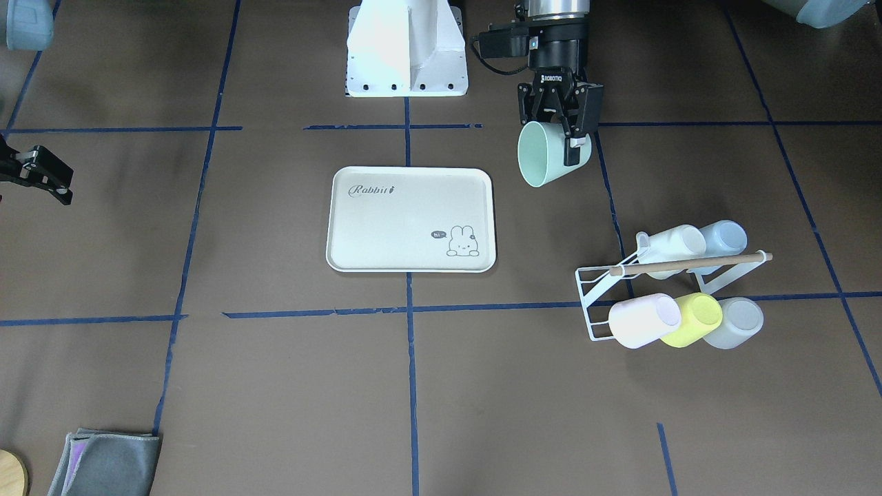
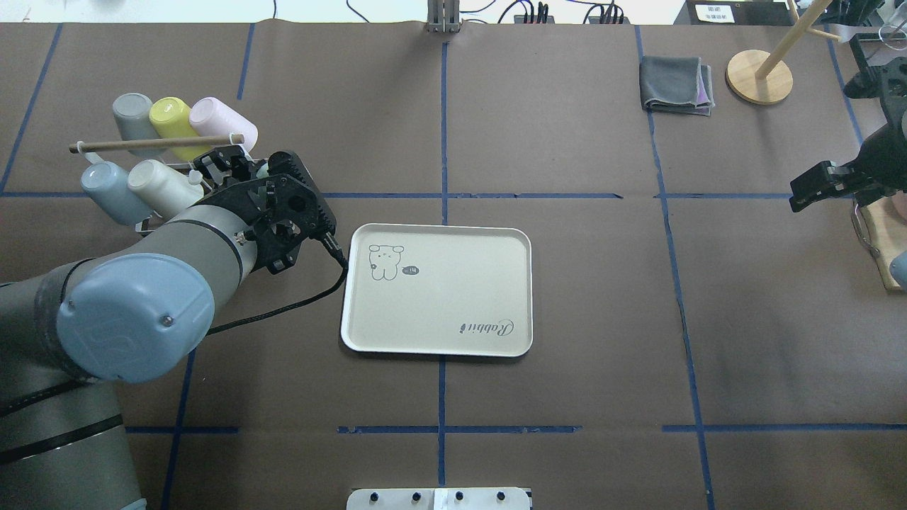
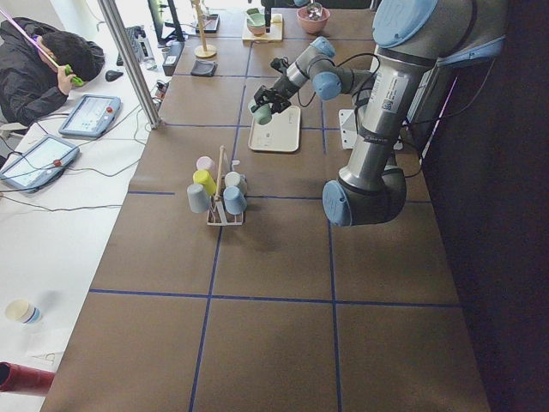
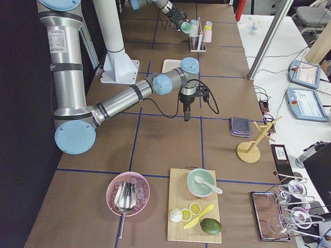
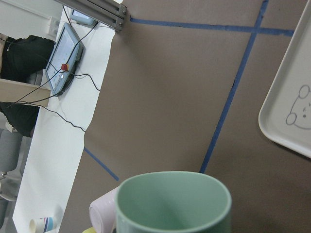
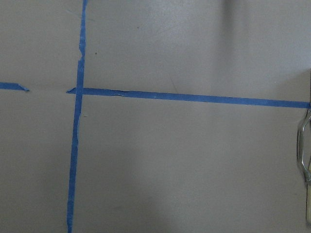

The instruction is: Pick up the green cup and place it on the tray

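The left gripper (image 1: 563,143) clamps the body of the matte, tapered green cup (image 1: 541,160), which hangs tilted in the air, seemingly just beside the smooth, round-cornered cream tray (image 1: 411,219).

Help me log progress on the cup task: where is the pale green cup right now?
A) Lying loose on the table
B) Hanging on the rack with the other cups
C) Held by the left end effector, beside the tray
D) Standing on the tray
C: the left end effector is closed around the body of the green cup, which is tilted and sits off to the side of the tray, not over it.
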Action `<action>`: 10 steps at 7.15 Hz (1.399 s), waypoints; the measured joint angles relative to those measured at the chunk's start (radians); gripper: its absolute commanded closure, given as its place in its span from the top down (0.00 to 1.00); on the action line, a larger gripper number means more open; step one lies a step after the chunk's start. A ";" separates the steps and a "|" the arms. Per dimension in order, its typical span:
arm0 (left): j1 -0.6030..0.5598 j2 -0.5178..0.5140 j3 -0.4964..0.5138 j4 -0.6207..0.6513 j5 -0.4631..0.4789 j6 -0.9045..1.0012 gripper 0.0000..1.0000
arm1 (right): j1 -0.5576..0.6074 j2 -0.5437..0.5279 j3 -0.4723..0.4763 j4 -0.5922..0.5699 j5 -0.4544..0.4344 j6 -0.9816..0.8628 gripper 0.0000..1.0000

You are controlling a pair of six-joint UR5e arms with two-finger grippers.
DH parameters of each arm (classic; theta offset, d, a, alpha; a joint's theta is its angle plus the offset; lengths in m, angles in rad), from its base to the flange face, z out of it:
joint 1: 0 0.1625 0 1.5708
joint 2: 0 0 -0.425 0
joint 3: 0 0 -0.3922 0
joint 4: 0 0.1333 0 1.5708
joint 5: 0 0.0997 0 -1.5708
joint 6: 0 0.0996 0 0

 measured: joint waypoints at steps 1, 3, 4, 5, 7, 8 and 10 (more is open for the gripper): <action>0.022 0.007 0.003 -0.066 0.004 -0.052 0.30 | 0.001 0.000 0.000 0.000 0.000 0.000 1.00; 0.074 0.020 0.006 -0.166 0.052 -0.146 0.27 | 0.004 0.000 -0.001 -0.001 0.000 -0.001 1.00; 0.099 0.027 0.010 -0.223 0.085 -0.192 0.25 | 0.005 -0.001 -0.001 -0.001 0.000 -0.001 1.00; 0.120 0.030 0.022 -0.291 0.105 -0.239 0.21 | 0.007 -0.002 -0.002 -0.001 0.000 -0.001 1.00; 0.142 0.029 0.107 -0.537 0.119 -0.279 0.18 | 0.014 -0.004 -0.003 -0.001 0.000 -0.001 1.00; 0.147 0.026 0.182 -0.698 0.116 -0.275 0.18 | 0.015 -0.005 -0.004 -0.001 0.000 -0.001 1.00; 0.148 0.007 0.312 -0.904 0.080 -0.209 0.19 | 0.019 -0.006 -0.009 -0.002 0.000 -0.002 1.00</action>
